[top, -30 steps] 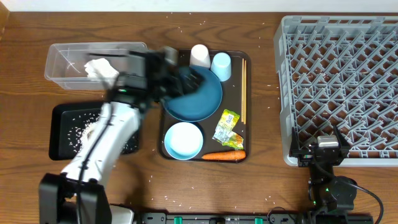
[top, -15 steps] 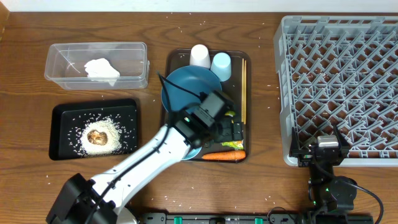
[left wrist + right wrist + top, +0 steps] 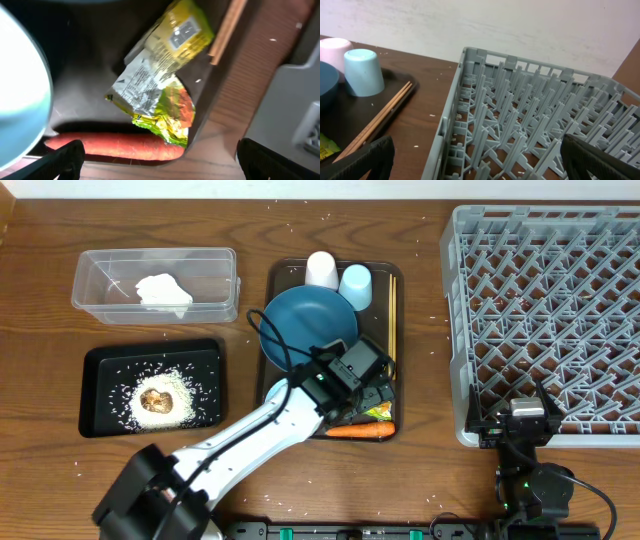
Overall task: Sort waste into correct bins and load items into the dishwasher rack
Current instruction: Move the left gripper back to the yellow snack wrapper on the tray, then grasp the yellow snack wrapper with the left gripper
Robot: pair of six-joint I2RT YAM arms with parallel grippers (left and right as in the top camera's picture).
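Left end effector (image 3: 161, 159) hangs released, jaws spread wide, straddling the yellow-green printed wrapper (image 3: 159, 92) lying in the brown serving tray (image 3: 285, 275) just beside the orange carrot (image 3: 120, 146) (evidently poised for a pick, probably bound for the clear tub (image 3: 100, 292)).

The left arm (image 3: 250, 435) no longer reaches toward the clear tub (image 3: 85, 280); it now stretches right across the brown serving tray (image 3: 275, 280). A second ago the left gripper (image 3: 376, 394) is at the upper left of the dark-blue dish (image 3: 305, 325); half a second ago it is over the tray's middle. Now it sits nearer the tray's right edge, above the yellow-green wrapper (image 3: 160, 95) and just beside the carrot (image 3: 360, 431). The black tray (image 3: 100, 370), earlier half hidden by the arm, now shows its rice (image 3: 125, 402) and brown lump (image 3: 155, 397). The light-blue bowl (image 3: 20, 90), plain a second ago, is now covered from overhead.
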